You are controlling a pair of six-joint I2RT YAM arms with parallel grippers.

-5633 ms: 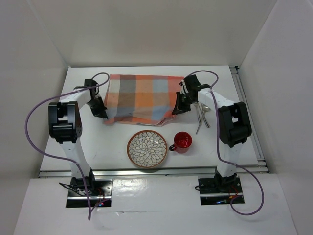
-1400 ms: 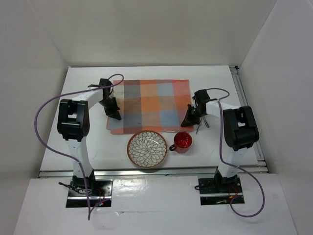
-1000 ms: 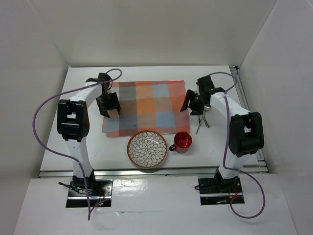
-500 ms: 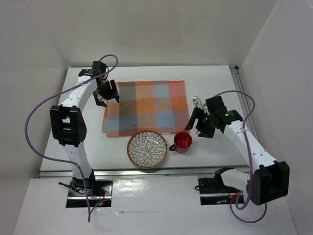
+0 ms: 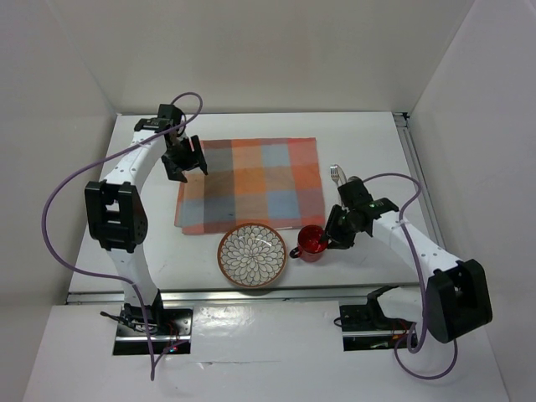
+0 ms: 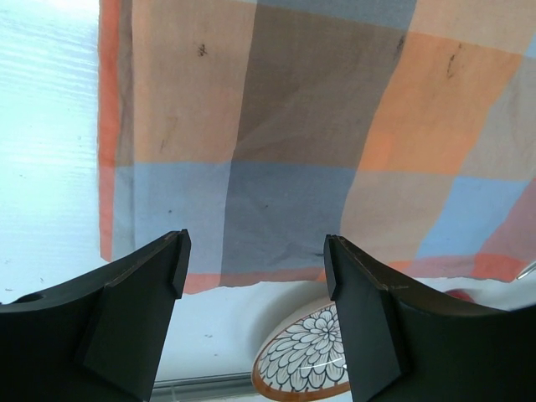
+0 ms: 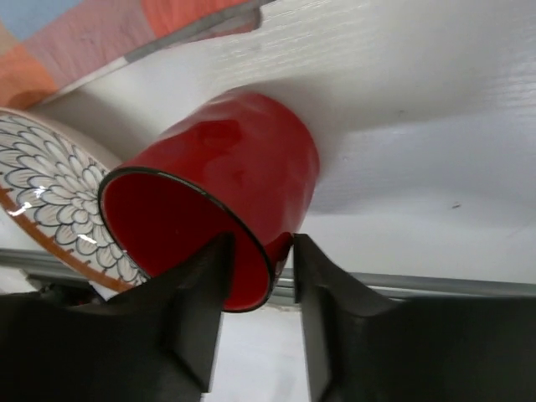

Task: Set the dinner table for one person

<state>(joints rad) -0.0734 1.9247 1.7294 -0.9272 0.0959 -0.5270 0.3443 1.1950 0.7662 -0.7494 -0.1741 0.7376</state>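
Note:
A red mug (image 5: 314, 240) stands on the white dinner table (image 5: 377, 138), just right of a flower-patterned plate (image 5: 253, 255). My right gripper (image 5: 329, 237) straddles the mug's right rim. In the right wrist view one finger is inside the mug (image 7: 226, 159) and the other touches its outer wall. The jaws (image 7: 260, 251) are half narrowed, with a gap still showing on the inner side. My left gripper (image 5: 186, 162) hovers open over the left edge of the orange-and-blue checked placemat (image 5: 251, 180). Nothing is between its fingers (image 6: 255, 260).
A fork's head (image 5: 335, 172) pokes out from behind the right arm, to the right of the placemat. The plate (image 6: 310, 360) lies just below the placemat's near edge (image 6: 251, 272). A metal rail (image 5: 421, 184) runs along the table's right side. White walls enclose the table.
My right arm swung from the cutlery down to the red mug, and its jaws opened and are now closing around the rim. The left gripper stayed over the placemat's left edge, but rose and opened.

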